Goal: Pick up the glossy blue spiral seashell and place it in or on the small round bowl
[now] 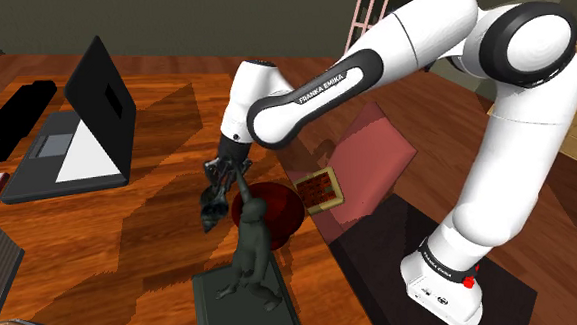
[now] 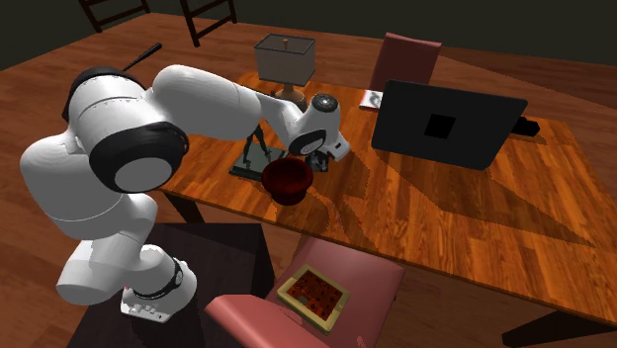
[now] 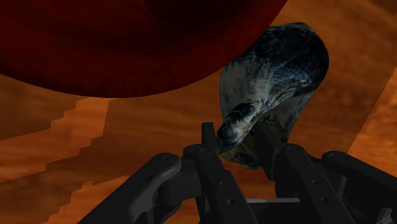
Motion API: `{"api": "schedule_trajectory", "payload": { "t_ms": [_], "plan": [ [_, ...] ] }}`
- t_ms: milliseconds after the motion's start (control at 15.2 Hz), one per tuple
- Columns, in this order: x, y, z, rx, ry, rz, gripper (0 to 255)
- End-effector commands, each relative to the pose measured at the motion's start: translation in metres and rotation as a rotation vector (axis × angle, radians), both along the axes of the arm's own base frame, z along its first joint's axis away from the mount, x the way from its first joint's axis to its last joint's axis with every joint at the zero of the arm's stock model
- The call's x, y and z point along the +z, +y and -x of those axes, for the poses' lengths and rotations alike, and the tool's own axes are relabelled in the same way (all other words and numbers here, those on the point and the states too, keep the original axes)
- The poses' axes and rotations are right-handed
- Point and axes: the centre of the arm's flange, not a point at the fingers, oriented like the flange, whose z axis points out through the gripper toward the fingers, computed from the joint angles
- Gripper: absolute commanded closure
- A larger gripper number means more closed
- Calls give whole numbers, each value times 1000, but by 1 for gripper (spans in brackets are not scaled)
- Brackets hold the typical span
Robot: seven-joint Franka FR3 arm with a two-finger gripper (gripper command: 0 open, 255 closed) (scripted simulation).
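Observation:
A glossy blue-grey mottled seashell (image 3: 275,79) sits clasped between my two black fingers; my gripper (image 3: 239,151) is shut on its narrow end. In the shoulder view the gripper (image 1: 215,198) points down with the shell (image 1: 210,216) at its tip, just to the left of the dark red round bowl (image 1: 282,215). The bowl (image 3: 127,44) looms close beside the shell, apart from it, with the wooden table behind both. In the second exterior view the bowl (image 2: 288,180) stands near the table's front edge and the gripper (image 2: 318,158) is just behind it to the right.
A dark figurine on a flat base (image 1: 251,258) stands right beside the bowl. An open laptop (image 1: 85,125) is further off on the table (image 1: 170,242). A lamp (image 2: 285,59) stands behind. A red chair (image 1: 371,158) holding a small patterned box (image 1: 318,188) is by the table's edge.

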Motion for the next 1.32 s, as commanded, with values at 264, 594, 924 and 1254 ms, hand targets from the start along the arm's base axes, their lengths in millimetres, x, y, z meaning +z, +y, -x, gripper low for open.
{"api": "schedule_trajectory", "payload": {
  "t_ms": [264, 594, 924, 1254],
  "plan": [
    [32, 1, 0, 0, 0, 0, 255],
    [58, 1, 0, 0, 0, 0, 255],
    [85, 1, 0, 0, 0, 0, 255],
    [111, 1, 0, 0, 0, 0, 255]
  ]
}}
